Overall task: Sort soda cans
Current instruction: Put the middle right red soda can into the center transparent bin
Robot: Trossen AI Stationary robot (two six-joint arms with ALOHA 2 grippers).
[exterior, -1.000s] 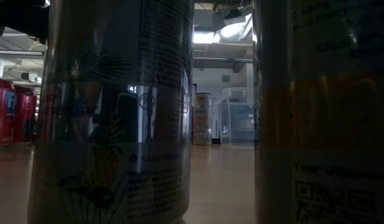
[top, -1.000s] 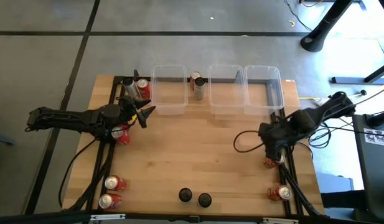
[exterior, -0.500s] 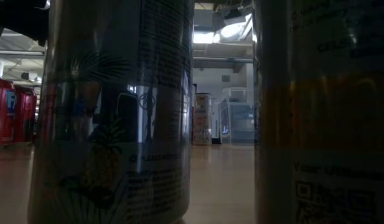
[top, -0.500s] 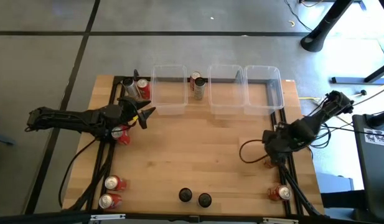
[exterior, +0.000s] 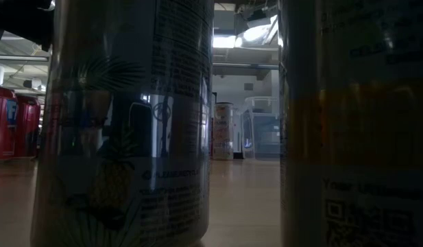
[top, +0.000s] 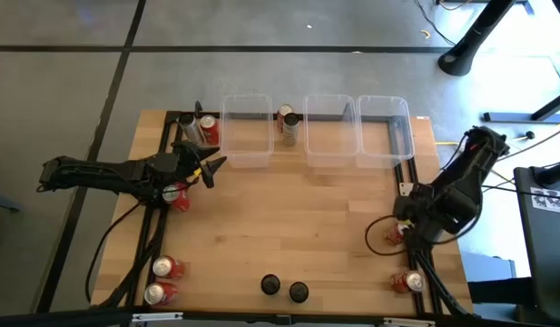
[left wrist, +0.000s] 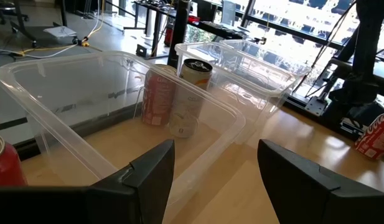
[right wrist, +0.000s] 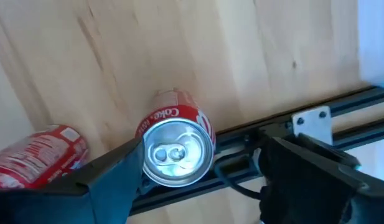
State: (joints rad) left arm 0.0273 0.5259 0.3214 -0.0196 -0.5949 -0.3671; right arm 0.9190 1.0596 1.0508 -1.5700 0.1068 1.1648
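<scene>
Hovering right gripper (right wrist: 201, 177), open, apparently above upright red can (right wrist: 177, 148).

Red can (right wrist: 178, 140) with silver top, white script lettering.

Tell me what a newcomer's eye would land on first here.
Probably the three clear bins lined along the table's far edge, with nothing in them. Next, the right gripper, open, poised over an upright red can by the right rail, while the left gripper, also open, waits near the leftmost bin.
</scene>
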